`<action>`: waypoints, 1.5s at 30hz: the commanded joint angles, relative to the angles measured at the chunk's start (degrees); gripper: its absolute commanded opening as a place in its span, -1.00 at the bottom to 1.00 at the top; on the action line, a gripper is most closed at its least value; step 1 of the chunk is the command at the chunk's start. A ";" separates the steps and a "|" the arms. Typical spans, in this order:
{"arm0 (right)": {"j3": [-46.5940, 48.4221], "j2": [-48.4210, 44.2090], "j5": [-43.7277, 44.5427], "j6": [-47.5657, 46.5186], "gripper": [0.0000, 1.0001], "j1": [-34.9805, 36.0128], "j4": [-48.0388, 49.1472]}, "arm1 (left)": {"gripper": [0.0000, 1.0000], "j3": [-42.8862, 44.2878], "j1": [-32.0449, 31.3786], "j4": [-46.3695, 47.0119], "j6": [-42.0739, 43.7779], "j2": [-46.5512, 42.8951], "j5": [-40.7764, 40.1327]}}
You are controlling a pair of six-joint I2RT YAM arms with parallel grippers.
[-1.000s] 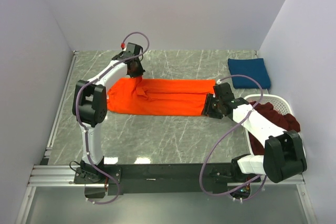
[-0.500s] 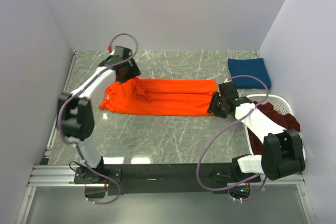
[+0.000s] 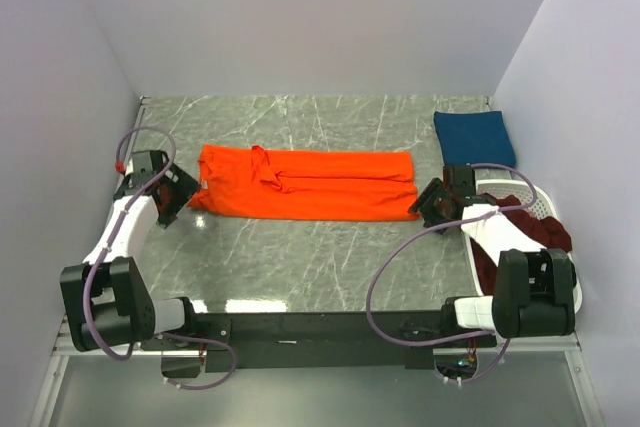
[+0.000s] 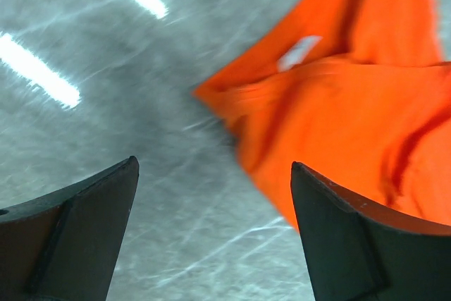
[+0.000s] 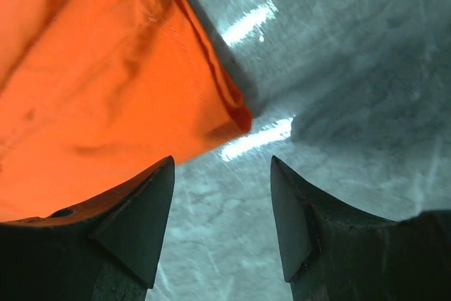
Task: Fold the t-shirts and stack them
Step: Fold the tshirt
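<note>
Tabletop (image 3: 330, 257), grey marble pattern, logged as the largest item. Found orange t-shirt (image 3: 310, 185) laid flat across its middle as a long band, sides already turned in, collar end toward the left arm, hem end toward the right; judged lengthwise fold done, crosswise fold not yet made. Noted white basket (image 3: 527, 191) at the right edge holding dark maroon t-shirts (image 3: 545, 235), heaped unfolded, presumably waiting their turn. Recorded navy t-shirt (image 3: 475, 139) folded small in the far right corner, well apart from the orange one; took it for the start of the stack. Placed left gripper (image 3: 185, 192) just off the collar end, low over the table, jaws wide and empty, with a corner of orange cloth ahead between the fingers in the wrist view. Placed right gripper (image 3: 430, 202) just off the hem end, jaws likewise parted, nothing held, hem corner right ahead. Read the mirrored stance as set for pinching both ends of the band. Spotted small white neck label (image 4: 299, 51) inside the collar.
</note>
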 commanded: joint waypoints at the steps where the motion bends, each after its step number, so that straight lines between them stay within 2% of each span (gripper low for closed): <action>1: -0.25 1.30 -1.79 4.26 0.28 -0.75 5.99 | 0.88 -3.09 2.71 4.18 1.16 -2.33 3.77; 9: -0.08 4.73 -2.41 5.94 0.25 -0.93 7.66 | 0.81 -4.41 3.77 8.49 0.81 -0.04 9.30; 14: -0.69 4.91 -2.06 6.29 0.25 -1.01 8.02 | 0.79 -5.99 3.77 10.34 -0.51 0.48 9.13; 21: -0.60 5.17 -1.27 6.11 0.23 -1.01 7.40 | 0.72 -4.86 2.37 10.78 -2.88 5.75 8.60; 25: -0.95 5.44 -1.09 5.94 0.22 -1.01 7.40 | 0.64 -3.63 1.14 10.87 -3.76 9.18 6.59; 26: -1.04 5.44 -1.09 5.94 0.22 -1.01 7.40 | 0.55 -3.19 0.96 10.78 -4.02 10.67 6.49; 32: -1.13 6.58 -0.83 5.50 0.18 -1.01 7.66 | 0.33 -2.57 0.79 11.48 -4.64 13.58 4.47; 34: -1.13 7.02 -0.83 5.41 0.12 -1.01 7.75 | 0.32 -2.40 0.78 11.40 -4.55 13.84 4.38; 39: -1.39 7.37 -0.04 4.79 -0.07 -1.01 7.31 | 0.05 -2.74 1.22 11.13 -3.67 14.11 1.40; 40: -1.48 7.28 0.31 4.44 -0.30 -2.49 7.40 | 0.03 -2.92 1.75 11.13 -3.50 14.19 1.31; 41: -1.57 7.20 0.40 4.27 -0.42 -2.68 7.31 | -0.14 -3.36 2.01 11.31 -3.41 14.37 1.74; 43: -1.83 6.76 0.57 3.83 -0.59 -3.30 7.05 | -0.26 -3.71 2.54 11.74 -3.41 14.63 2.45; 45: -2.10 6.23 0.58 3.48 -0.73 -3.74 6.61 | -0.48 -3.54 3.24 11.75 -3.15 15.25 2.97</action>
